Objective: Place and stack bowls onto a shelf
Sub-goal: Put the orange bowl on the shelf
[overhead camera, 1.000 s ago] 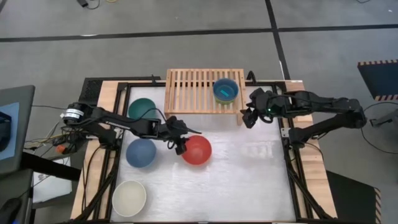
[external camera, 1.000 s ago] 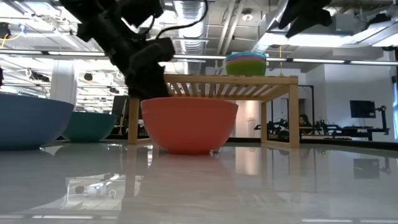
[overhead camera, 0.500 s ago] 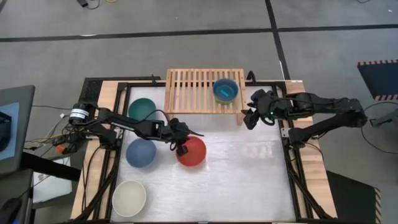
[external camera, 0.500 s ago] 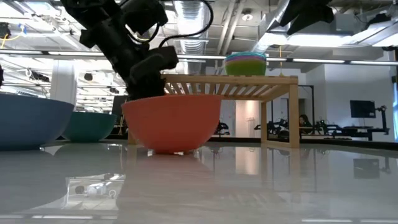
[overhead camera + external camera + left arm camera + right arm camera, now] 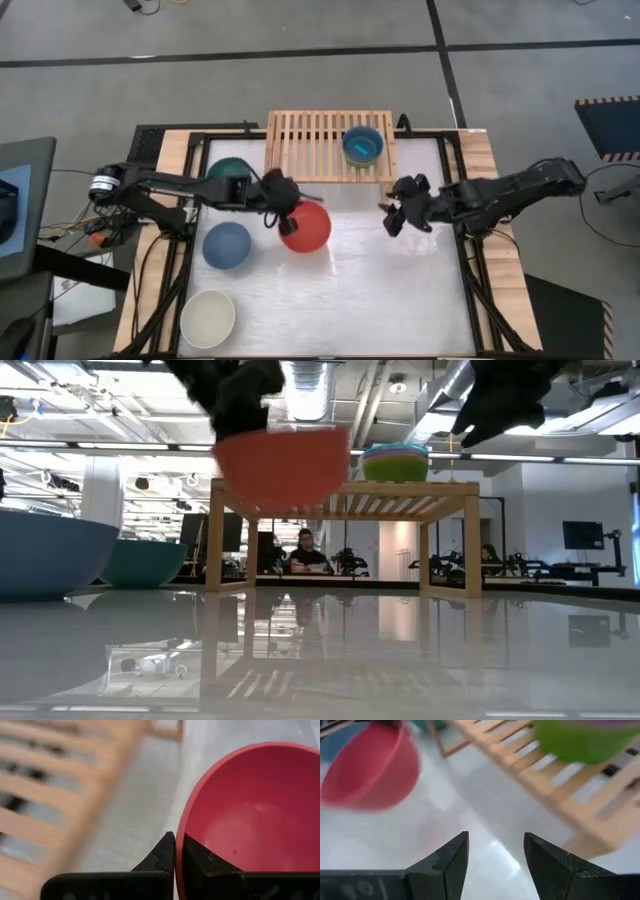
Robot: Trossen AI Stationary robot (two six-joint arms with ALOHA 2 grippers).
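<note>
The red bowl (image 5: 307, 228) hangs in the air in front of the light-wood shelf (image 5: 310, 150), with my left gripper (image 5: 283, 212) shut on its rim. In the low view the red bowl (image 5: 282, 460) floats at about the height of the shelf top (image 5: 340, 487). A stack of bowls (image 5: 362, 145) stands on the shelf's right part, lime green and cyan in the low view (image 5: 394, 462). My right gripper (image 5: 393, 217) hovers open over the table, right of the red bowl, with nothing between its fingers (image 5: 496, 845). My left gripper pinches the red bowl's rim (image 5: 181, 837) on the bowl's left side, one finger inside the bowl (image 5: 196, 857) and one outside (image 5: 165, 851). The fingers come from the table's left. The bowl hangs clear of the table, mouth up and nearly level.
A dark green bowl (image 5: 228, 172), a slate blue bowl (image 5: 227, 245) and a cream white bowl (image 5: 208, 318) stand on the table along its left side. The shelf's left part is bare slats. People sit in the room behind the table (image 5: 305, 550).
My left gripper has shut on the red bowl's rim, dragged the bowl a little toward the table's left, then lifted it clear, up and toward the shelf. My right gripper has moved from the shelf's right end toward the near edge and the table's middle, staying open.
</note>
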